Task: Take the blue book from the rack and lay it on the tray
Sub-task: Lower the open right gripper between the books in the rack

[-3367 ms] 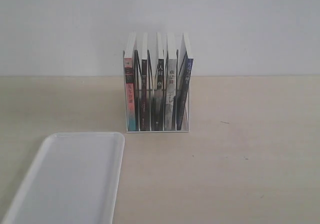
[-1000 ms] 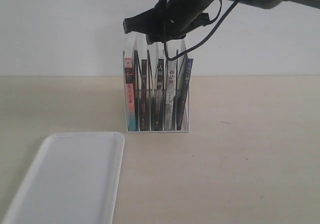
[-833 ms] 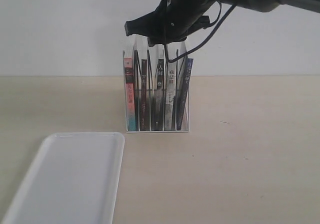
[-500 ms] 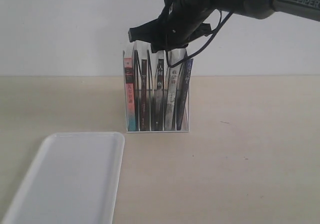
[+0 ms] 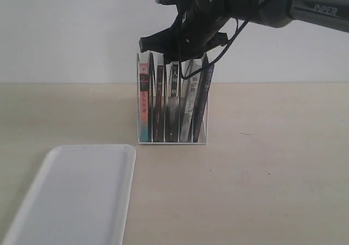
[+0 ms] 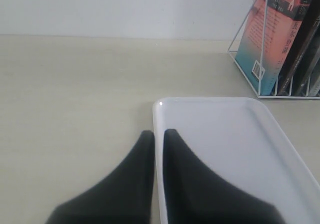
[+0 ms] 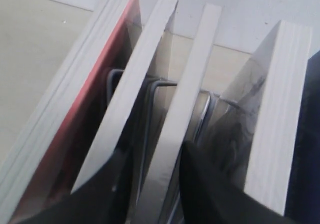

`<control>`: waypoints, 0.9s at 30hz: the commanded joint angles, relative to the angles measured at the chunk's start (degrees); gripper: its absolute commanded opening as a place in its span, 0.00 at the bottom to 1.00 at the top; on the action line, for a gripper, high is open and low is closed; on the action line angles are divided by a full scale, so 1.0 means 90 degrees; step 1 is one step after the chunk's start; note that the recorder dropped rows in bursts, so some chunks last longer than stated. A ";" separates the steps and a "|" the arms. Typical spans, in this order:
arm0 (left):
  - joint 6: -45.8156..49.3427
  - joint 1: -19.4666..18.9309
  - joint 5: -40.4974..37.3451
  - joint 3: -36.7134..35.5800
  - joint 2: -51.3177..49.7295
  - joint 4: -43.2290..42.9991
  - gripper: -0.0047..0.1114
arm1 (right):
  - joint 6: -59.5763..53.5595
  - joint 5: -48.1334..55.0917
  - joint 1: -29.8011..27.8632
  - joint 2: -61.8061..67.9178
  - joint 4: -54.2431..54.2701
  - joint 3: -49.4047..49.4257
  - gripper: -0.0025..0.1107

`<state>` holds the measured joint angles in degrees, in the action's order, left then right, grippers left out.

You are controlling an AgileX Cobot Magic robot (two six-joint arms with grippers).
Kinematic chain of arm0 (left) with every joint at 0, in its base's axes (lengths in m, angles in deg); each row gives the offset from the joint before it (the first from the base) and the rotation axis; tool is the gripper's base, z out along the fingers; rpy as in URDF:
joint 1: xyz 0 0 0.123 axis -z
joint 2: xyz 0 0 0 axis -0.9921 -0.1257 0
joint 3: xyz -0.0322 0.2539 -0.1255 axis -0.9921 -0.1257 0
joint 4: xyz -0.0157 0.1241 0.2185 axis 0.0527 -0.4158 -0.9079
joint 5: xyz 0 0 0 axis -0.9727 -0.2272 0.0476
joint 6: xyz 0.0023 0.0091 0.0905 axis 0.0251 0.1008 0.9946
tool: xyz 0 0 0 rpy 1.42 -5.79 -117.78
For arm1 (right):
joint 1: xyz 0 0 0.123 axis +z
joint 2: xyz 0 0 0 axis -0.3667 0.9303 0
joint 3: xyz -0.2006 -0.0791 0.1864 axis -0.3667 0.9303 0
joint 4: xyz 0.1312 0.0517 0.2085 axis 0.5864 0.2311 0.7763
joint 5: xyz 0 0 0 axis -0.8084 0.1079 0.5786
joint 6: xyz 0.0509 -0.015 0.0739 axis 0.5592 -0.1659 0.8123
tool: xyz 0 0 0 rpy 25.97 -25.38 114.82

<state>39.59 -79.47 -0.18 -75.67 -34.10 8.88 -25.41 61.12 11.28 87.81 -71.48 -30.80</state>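
1. Right tool (image 5: 173, 52): positioned at upper centre of the exterior view, directly over the rack (image 5: 172, 142). The arm enters from the upper right. The approach is from above because only the books' top edges are free.

2. State of right tool: the fingers (image 7: 205, 189) stand apart and are lowered among the page blocks. In the right wrist view they straddle a middle book, not the target. Whether they press on that book cannot be told.

3. The blue book (image 5: 203, 97): seated in the rightmost slot and leaning toward the rack's right end. It lies outside the fingers, so the tool likely requires a shift toward that end before closing.

4. Left tool (image 6: 155, 134): fingers together and holding nothing. It hovers at the corner rim of the tray (image 5: 82, 201), clear of the rack.

5. Tray: lies flat on the bench (image 5: 272, 174) at lower left of the exterior view, close to the rack. Its surface is bare.

6. Markings: "PIPER" (image 5: 327, 7) is legible on the right arm. Spine characters are too small to read. The pink book (image 6: 265, 39) shows a barcode.
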 commanded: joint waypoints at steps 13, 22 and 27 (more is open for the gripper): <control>-0.0054 -0.0025 0.0027 -0.0023 0.0023 -0.0007 0.09 | 0.0054 0.0276 0.0279 0.0098 -0.0026 -0.0381 0.02; -0.0054 -0.0025 0.0027 -0.0023 0.0023 -0.0007 0.09 | 0.0275 0.0684 0.0296 0.0098 -0.0107 -0.0907 0.02; -0.0054 -0.0025 0.0027 -0.0023 0.0023 -0.0007 0.09 | 0.0534 0.0629 0.0296 0.0098 -0.0206 -0.0907 0.02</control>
<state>39.59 -79.47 -0.18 -75.67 -34.10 8.88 -21.51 68.94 13.74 89.30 -72.85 -37.97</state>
